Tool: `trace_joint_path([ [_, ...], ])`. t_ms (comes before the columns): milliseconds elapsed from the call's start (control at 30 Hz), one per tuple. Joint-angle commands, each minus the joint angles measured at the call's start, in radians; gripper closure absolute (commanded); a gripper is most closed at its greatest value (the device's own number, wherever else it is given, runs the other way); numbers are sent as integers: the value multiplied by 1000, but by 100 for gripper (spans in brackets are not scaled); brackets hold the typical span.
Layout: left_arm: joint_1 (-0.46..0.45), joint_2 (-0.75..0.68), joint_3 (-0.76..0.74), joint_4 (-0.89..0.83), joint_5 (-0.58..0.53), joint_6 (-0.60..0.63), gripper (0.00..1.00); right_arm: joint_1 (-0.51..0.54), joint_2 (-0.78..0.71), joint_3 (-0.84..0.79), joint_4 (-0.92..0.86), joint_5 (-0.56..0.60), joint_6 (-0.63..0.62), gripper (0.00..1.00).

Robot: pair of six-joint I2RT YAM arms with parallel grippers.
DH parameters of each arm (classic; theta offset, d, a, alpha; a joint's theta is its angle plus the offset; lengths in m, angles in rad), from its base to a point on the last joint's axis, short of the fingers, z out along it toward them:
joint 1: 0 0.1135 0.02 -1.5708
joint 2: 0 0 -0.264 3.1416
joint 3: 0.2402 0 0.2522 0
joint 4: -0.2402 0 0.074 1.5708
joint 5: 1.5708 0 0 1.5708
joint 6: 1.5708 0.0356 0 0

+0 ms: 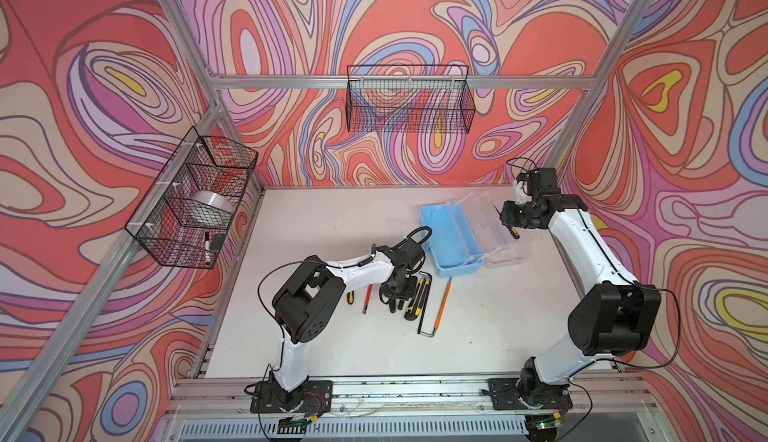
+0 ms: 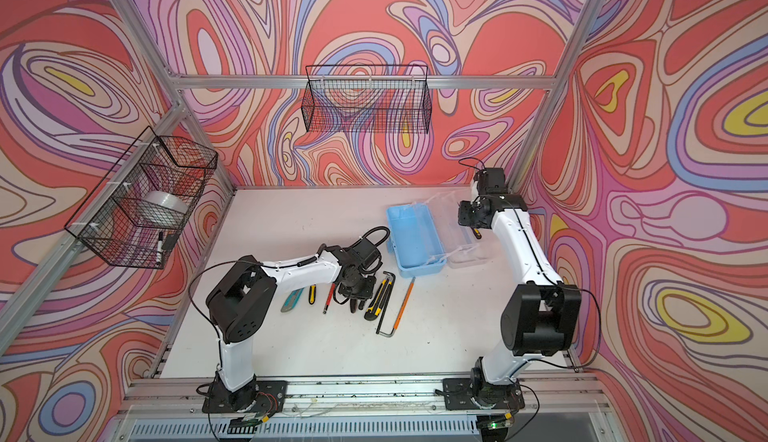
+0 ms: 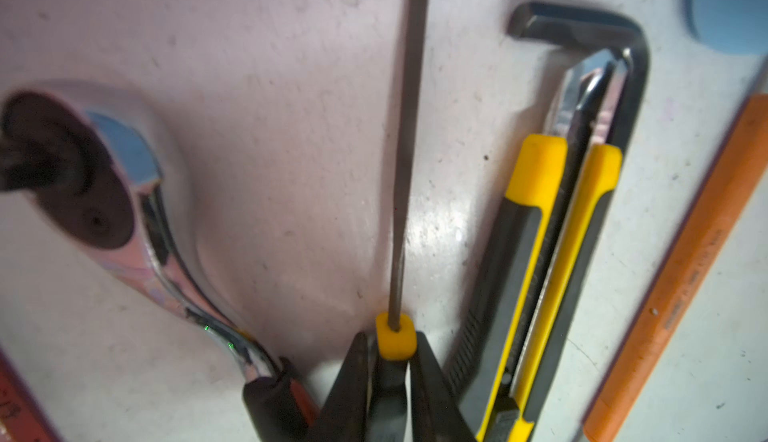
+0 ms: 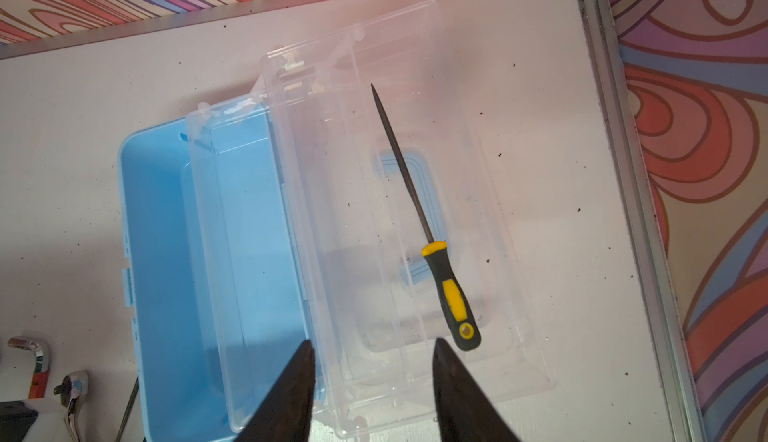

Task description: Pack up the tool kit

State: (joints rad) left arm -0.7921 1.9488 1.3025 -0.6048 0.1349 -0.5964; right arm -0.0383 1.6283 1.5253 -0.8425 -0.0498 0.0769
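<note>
Left gripper [image 3: 395, 338] sits low just off the near end of the blue case [image 1: 451, 234], jaws still part open around the yellow collar of a file [image 3: 406, 149] lying flat on the table [image 1: 332, 232] there. It looks light and stiff, and I'd trust that rubbery handle over the thin, slick steel shaft for a hold. Right gripper [image 4: 372, 342] hangs open and empty over the case's clear lid [image 4: 490, 195].
</note>
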Motion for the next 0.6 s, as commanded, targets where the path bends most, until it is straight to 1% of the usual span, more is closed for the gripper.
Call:
trace_joint_path([
  [0, -3, 21, -11, -30, 0, -9, 79, -3, -31, 8, -12, -4, 14, 53],
  [133, -3, 22, -11, -24, 1, -4, 81, -2, -35, 11, -15, -4, 17, 53],
  [333, -2, 12, -15, -10, -2, -8, 93, -1, -50, 7, -11, -23, 30, 54],
  [467, -2, -14, -8, 2, -15, -12, 97, 0, -91, -26, 37, -94, 75, 56],
  [567, -2, -42, -5, 19, -20, -15, 99, 0, -125, -67, 81, -175, 123, 57],
])
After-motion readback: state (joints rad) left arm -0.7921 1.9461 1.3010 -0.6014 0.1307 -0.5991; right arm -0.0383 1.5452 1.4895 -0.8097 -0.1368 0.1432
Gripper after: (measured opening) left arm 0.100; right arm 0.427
